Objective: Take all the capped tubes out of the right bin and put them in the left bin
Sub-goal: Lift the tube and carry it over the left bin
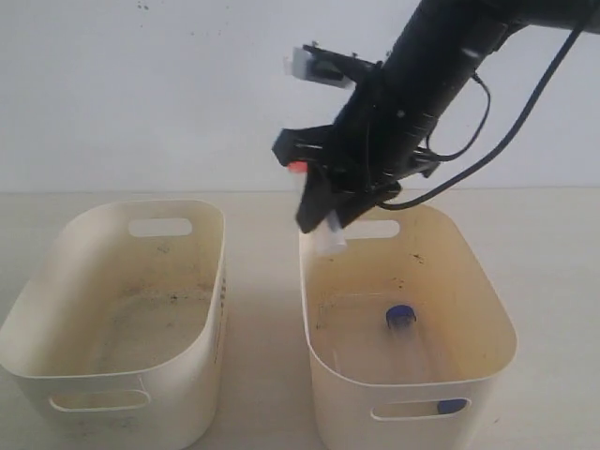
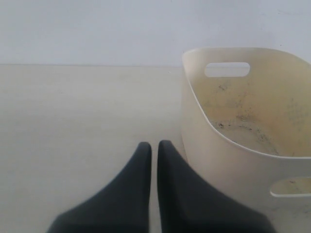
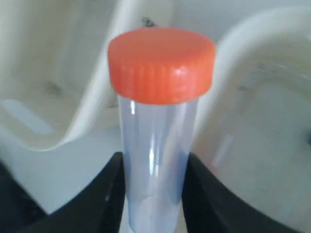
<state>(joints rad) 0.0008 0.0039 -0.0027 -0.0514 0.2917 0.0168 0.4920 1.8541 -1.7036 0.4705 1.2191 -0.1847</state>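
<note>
Right wrist view: orange-capped tube [image 3: 155,141] gripped inside right hand [image 3: 154,167].

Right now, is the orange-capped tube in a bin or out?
Out. The right gripper holds the orange-capped tube clamped between its fingers, raised over the rim of the right bin; it sits inside neither bin.

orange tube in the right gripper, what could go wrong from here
1. The right gripper pinches the tube by its smooth clear body, so it might slip.
2. It hangs over the right bin's rim, short of the left bin; let go now, it would probably fall back in or onto the table between them.
</note>
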